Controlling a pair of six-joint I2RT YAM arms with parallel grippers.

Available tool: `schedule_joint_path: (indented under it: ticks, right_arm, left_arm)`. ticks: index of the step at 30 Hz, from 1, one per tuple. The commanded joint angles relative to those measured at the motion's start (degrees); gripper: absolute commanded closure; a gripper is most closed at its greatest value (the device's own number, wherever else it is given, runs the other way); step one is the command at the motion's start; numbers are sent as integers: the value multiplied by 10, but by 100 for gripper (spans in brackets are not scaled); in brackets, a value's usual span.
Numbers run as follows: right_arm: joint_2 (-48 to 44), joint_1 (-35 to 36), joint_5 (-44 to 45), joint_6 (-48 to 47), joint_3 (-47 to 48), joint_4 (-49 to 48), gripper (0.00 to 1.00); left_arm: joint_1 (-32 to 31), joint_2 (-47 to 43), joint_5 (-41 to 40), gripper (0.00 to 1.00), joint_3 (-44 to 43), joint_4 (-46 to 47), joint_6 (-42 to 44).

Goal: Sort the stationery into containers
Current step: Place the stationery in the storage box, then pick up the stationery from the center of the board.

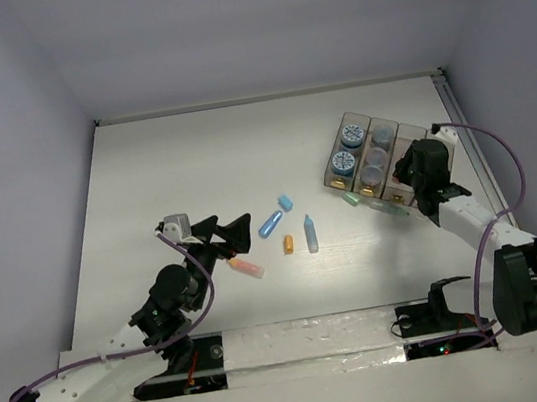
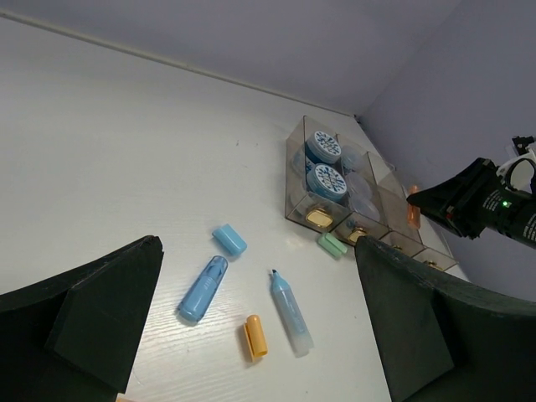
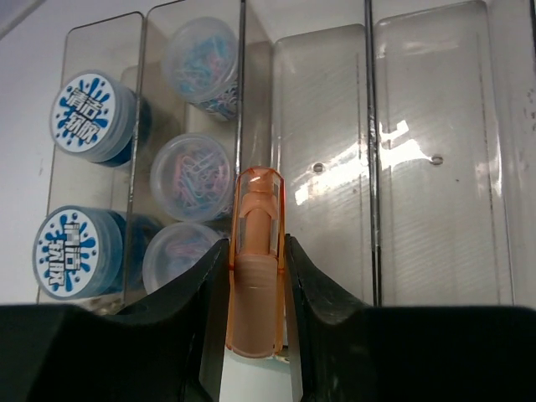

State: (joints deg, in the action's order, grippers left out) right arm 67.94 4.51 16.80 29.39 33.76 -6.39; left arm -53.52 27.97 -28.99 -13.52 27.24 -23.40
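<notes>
The clear organiser box (image 1: 388,139) stands at the far right, with four narrow compartments. My right gripper (image 3: 255,247) is shut on an orange capsule-like stick (image 3: 260,201), held over the wall between the second and third compartments (image 3: 318,167). Blue-lidded tubs (image 3: 94,115) fill the first compartment and clear tubs of clips (image 3: 191,176) the second. My left gripper (image 2: 258,247) is open above a blue stick (image 2: 203,288), a blue cap (image 2: 229,239), an orange cap (image 2: 255,337) and an uncapped blue marker (image 2: 291,311). Nothing sits between its fingers.
A pale green cap (image 2: 332,244) lies just in front of the organiser, with a pale green stick (image 1: 386,206) beside it. An orange-pink stick (image 1: 246,265) rests near my left gripper (image 1: 232,225). The walls rise behind and to the right of the organiser.
</notes>
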Motion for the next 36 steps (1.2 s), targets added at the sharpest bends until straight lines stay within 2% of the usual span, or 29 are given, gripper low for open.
schedule_joint_path:
  ticks: [1, 5, 7, 11, 14, 18, 20, 22, 23, 26, 30, 36]
  right_arm:
    - [7, -8, 38, -4, 14, -3, 76]
    - [14, -8, 39, -6, 20, 5, 63]
    - [18, -13, 39, -8, 24, 10, 61]
    - [17, -13, 30, -15, 29, 16, 34]
    - [6, -13, 12, -28, 29, 10, 30]
    - [-16, 2, -67, -37, 31, 2, 28]
    - [-15, 52, -88, -38, 37, -3, 27]
    - [0, 112, -71, -42, 49, 5, 27]
    - [10, 174, -61, -45, 68, 15, 26]
    - [63, 266, -62, -42, 111, 36, 25]
    - [148, 343, -96, -32, 169, 62, 23]
    - [257, 400, -119, -21, 234, 86, 23]
  left_arm:
    - [1, -1, 2, 1, -20, 33, 4]
    - [1, -3, -1, 1, -20, 32, 5]
    - [1, -3, -2, 1, -20, 32, 5]
    - [1, -2, 0, 1, -20, 32, 5]
    - [1, -2, -2, 1, -20, 32, 5]
    - [1, 0, -3, 1, -20, 32, 5]
    - [1, 0, -4, 1, -20, 33, 5]
    - [1, 3, -6, 1, -20, 33, 7]
    - [1, 6, -7, 1, -22, 32, 7]
    - [1, 8, -12, 1, -24, 28, 8]
    - [1, 0, -19, 1, -22, 24, 10]
    - [1, -28, -26, 1, -16, 19, 12]
